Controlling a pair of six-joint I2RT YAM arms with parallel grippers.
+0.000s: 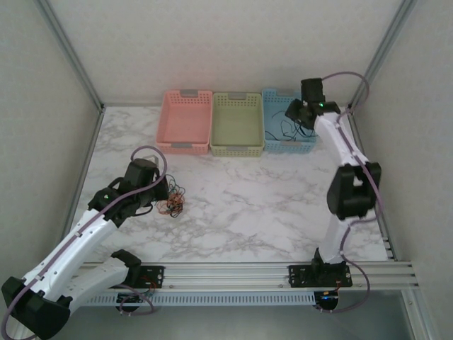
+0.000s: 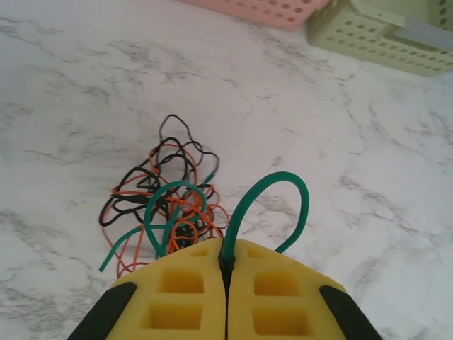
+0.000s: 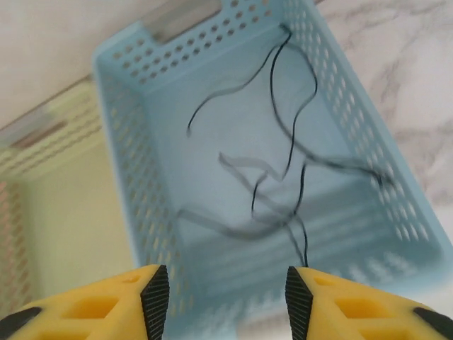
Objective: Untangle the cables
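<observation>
While our left gripper (image 2: pixel 226 249) is held well above the marble table (image 1: pixel 248 205), we see its yellow fingers (image 2: pixel 184 290) pressed together with no gap, pinching a green cable (image 2: pixel 279 177) that rises from the seam between them and arches over to the right in a loop. Just ahead of those fingers lies the tangle of cables (image 2: pixel 166 191), a loose knot of black, red-orange and green wires resting on the marble; from the top camera we find the same tangle (image 1: pixel 172 205) just beside the left gripper (image 1: pixel 161 195), on the left half of the table and well apart from the baskets. Along the far edge we count three baskets side by side: a pink basket (image 1: pixel 187 120), a pale green basket (image 1: pixel 237 124) and a blue basket (image 1: pixel 272 93). Our right gripper (image 1: pixel 296 113) hovers above the blue one, and through its wrist camera we see the right gripper (image 3: pixel 226 297) with its fingers standing clearly apart and nothing between them. Below it, inside the blue basket (image 3: pixel 127 142), are thin black cables (image 3: pixel 279 106), partly blurred, so we cannot tell how many.
</observation>
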